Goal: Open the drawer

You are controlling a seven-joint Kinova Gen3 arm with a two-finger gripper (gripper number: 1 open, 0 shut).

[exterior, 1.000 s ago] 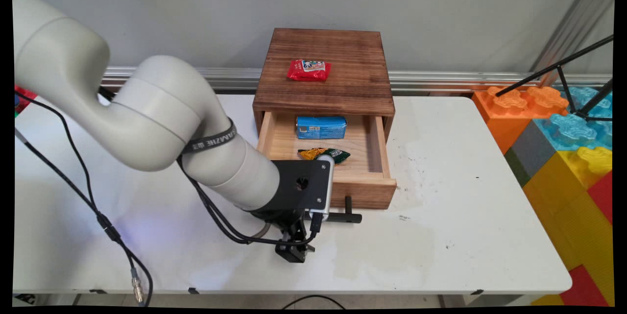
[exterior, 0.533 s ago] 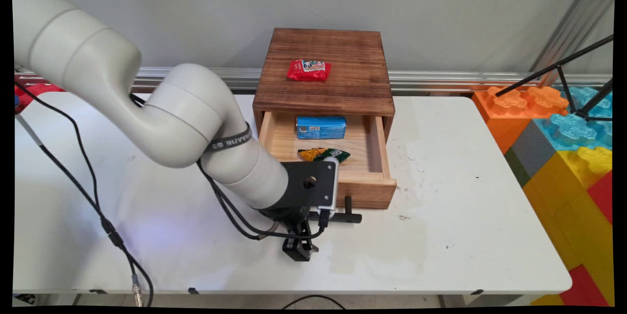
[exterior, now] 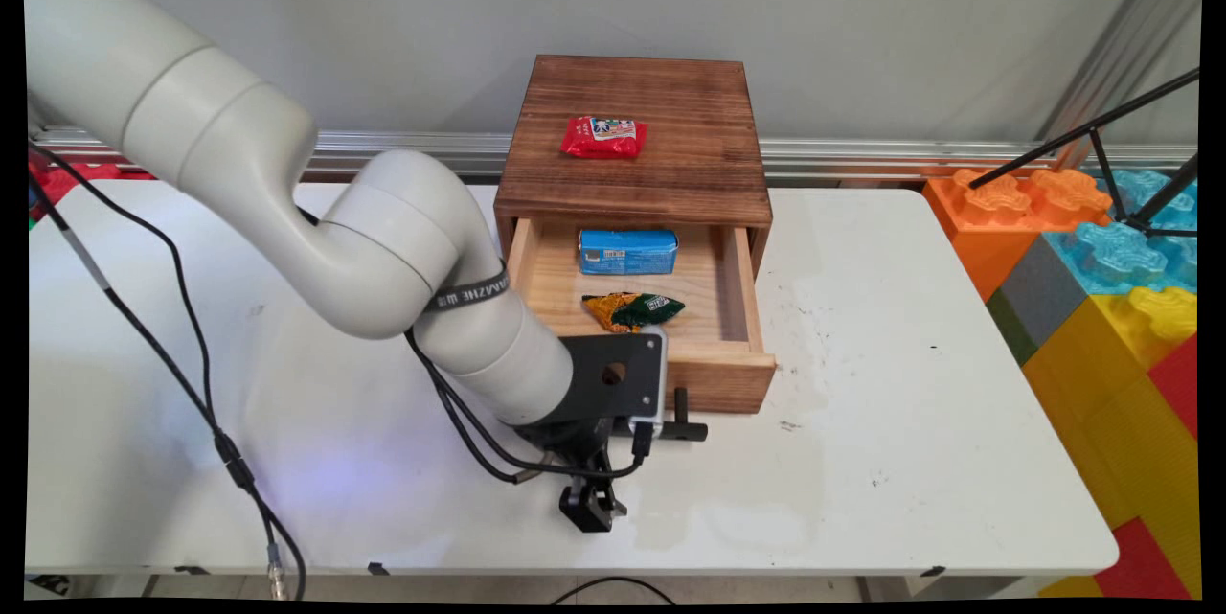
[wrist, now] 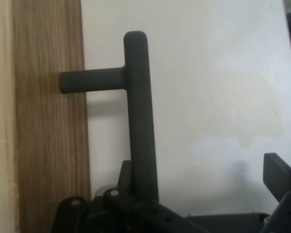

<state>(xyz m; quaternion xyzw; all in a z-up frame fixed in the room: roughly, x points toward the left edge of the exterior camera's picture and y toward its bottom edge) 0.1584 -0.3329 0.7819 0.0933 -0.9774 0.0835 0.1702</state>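
White arm bent low from upper left, hand [exterior: 591,511] downward, fingers [wrist: 277,171] seemingly parted.

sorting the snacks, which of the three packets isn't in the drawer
The red packet: it lies on top of the wooden cabinet, while the blue packet and green-orange packet lie inside the open drawer.

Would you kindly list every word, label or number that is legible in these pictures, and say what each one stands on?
"SAMZHE", read upside down: on the black strap round the arm.
Red packet on the wooden box: print too small to read.
Blue carton in the drawer: label too small to read.
Green and orange packet in the drawer: label unreadable.
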